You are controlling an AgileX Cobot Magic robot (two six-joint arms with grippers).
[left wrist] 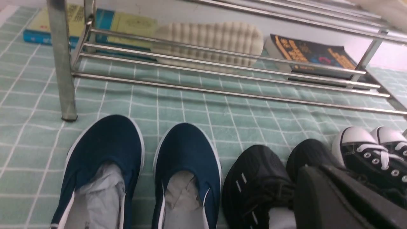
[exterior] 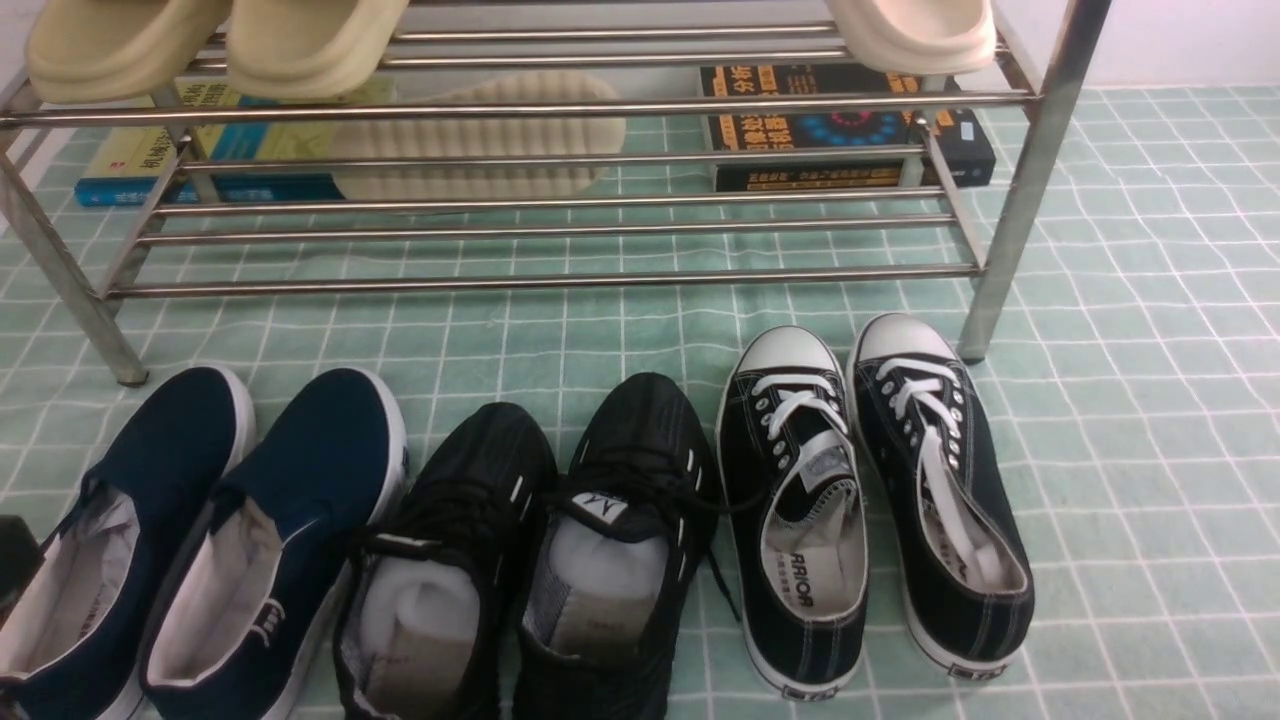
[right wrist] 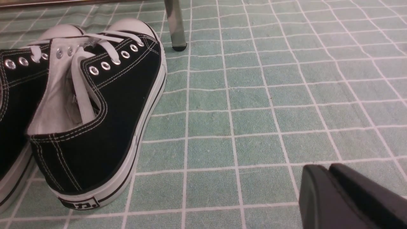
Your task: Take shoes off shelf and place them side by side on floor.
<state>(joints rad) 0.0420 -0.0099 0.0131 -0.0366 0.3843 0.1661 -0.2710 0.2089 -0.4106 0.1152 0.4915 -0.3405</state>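
Both black knit shoes (exterior: 530, 560) already sit side by side on the floor (exterior: 1130, 400) in front of the shelf (exterior: 560, 190), and both my grippers are shut, so a careless retreat could knock the pair crooked.

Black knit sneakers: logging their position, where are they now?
In the front view the black knit sneakers sit side by side on the floor, between the navy slip-ons and the white-toed canvas sneakers.
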